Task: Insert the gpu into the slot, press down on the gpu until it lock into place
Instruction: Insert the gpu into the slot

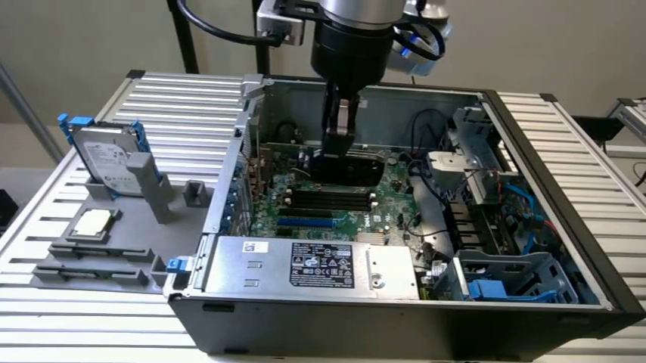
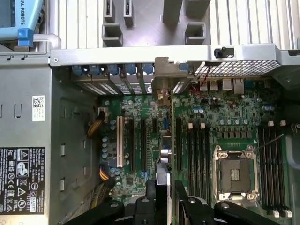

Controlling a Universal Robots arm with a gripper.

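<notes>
My gripper [image 1: 337, 148] reaches down into the open computer case and is shut on the gpu [image 1: 349, 169], a flat black card held upright above the green motherboard. The slot [image 1: 305, 222], a bright-blue strip, lies uncovered on the board between the card and the silver power supply in the exterior view. In the wrist view the gpu [image 2: 162, 176] appears edge-on between my black fingers [image 2: 146, 206], with its silver bracket [image 2: 161, 77] at the case's rear wall. A short bit of blue slot [image 2: 165, 123] peeks out beside the card's edge. Whether card and slot touch is unclear.
The silver labelled power supply [image 1: 313, 265] fills the case's near side. Black memory strips [image 2: 199, 154] and an open CPU socket [image 2: 236, 171] lie beside the card. Cables and a blue drive cage [image 1: 515, 276] crowd the exterior view's right. A hard drive [image 1: 106, 159] stands outside.
</notes>
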